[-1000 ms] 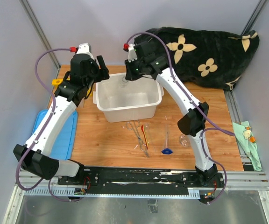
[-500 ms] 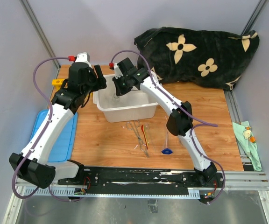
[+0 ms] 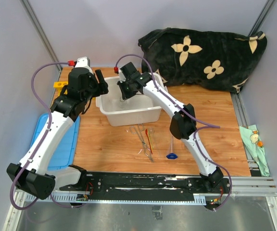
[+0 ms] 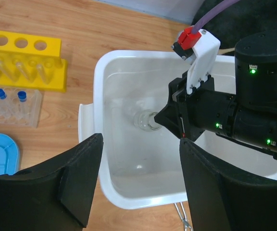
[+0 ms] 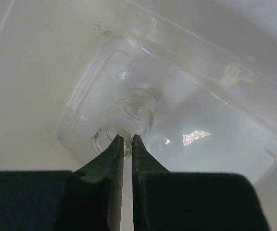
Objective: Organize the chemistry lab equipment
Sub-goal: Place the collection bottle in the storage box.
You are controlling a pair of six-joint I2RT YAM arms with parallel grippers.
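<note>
Blue-capped tubes (image 4: 1, 94): left wrist view alone

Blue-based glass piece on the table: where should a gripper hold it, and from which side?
The blue-based glass piece lies flat on the table, so probably take its thin stem near the base, coming straight down and closing across it.

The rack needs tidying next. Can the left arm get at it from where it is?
Probably yes. The left gripper hangs open over the bin's left rim, and the rack stands just to its left on the table, with nothing between them.
</note>
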